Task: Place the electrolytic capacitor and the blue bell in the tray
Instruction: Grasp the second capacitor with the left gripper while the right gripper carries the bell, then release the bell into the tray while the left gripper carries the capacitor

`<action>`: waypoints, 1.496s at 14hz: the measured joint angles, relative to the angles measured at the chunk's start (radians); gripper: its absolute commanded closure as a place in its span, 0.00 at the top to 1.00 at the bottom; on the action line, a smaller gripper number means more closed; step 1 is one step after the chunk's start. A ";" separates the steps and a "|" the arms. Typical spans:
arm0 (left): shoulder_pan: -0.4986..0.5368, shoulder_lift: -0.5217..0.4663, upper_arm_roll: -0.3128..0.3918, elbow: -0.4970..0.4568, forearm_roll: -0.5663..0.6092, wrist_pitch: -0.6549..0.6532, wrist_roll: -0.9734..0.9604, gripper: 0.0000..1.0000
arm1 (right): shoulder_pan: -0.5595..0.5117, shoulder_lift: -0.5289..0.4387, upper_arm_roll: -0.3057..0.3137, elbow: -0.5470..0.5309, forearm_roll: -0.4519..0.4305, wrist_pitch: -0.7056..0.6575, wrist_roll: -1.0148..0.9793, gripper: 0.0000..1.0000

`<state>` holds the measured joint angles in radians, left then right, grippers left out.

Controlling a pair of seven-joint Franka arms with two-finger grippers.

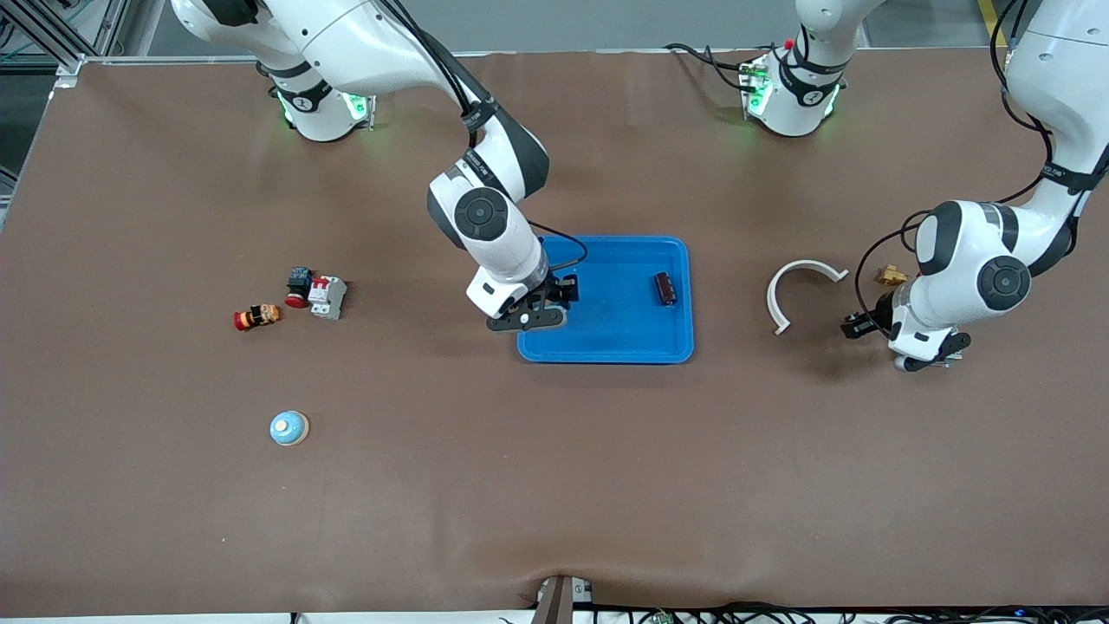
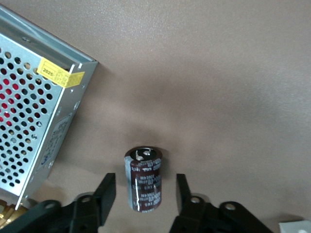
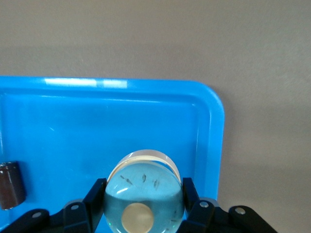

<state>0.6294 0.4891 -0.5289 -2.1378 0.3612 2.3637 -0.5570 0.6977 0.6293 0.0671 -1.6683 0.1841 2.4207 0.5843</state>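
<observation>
Now right gripper (image 3: 144, 213) clamps the blue bell (image 3: 144, 194) low over the tray (image 3: 73, 121), near a dark capacitor (image 3: 9, 184) lying in it, while left gripper (image 2: 145, 183), well apart from the tray, straddles an electrolytic capacitor (image 2: 144, 179), fingers narrowly apart and not touching, its long axis in line with them.

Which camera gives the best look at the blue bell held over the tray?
The right wrist view: the blue bell shows close up, clamped in the right gripper over the tray. In the front view the gripper hides it; the left wrist view does not show it.
</observation>
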 measured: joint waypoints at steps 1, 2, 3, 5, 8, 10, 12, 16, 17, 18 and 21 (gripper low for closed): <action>0.002 0.004 0.000 0.000 0.018 0.000 -0.001 0.42 | 0.006 0.005 0.000 -0.001 0.000 0.000 0.000 0.39; 0.007 0.008 0.000 0.000 0.033 0.000 -0.004 0.35 | 0.011 0.009 0.000 -0.002 0.000 0.002 0.000 0.39; 0.013 0.011 0.000 0.000 0.040 0.000 -0.006 0.29 | 0.015 0.013 0.000 -0.002 0.000 0.009 0.000 0.39; 0.022 0.013 0.000 0.000 0.044 0.001 -0.006 0.20 | 0.022 0.024 0.000 -0.003 0.000 0.028 0.000 0.39; 0.023 0.014 0.000 0.000 0.045 0.001 -0.006 0.00 | 0.032 0.046 -0.002 -0.004 0.000 0.050 0.000 0.40; 0.023 0.014 -0.001 0.004 0.045 0.003 -0.006 0.00 | 0.035 0.057 -0.005 -0.004 0.000 0.067 0.000 0.42; 0.022 0.015 -0.009 0.020 0.047 0.007 -0.006 0.00 | 0.036 0.066 -0.006 -0.004 -0.001 0.077 0.000 0.44; 0.022 0.010 -0.075 0.064 0.047 -0.003 -0.006 0.00 | 0.036 0.075 -0.009 -0.004 -0.005 0.083 0.000 0.51; 0.021 0.008 -0.101 0.076 0.047 -0.024 -0.006 0.00 | 0.036 0.077 -0.009 -0.004 -0.006 0.086 0.000 0.65; 0.022 0.005 -0.131 0.091 0.047 -0.058 -0.006 0.00 | 0.037 0.078 -0.009 -0.004 -0.006 0.090 0.000 0.76; 0.020 -0.001 -0.235 0.153 0.047 -0.181 -0.033 0.00 | 0.037 0.082 -0.009 -0.004 -0.006 0.097 0.000 1.00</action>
<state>0.6497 0.4878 -0.7639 -1.9849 0.4085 2.1825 -0.5898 0.7352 0.7109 0.0581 -1.6725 0.1785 2.5177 0.5844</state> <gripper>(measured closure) 0.656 0.181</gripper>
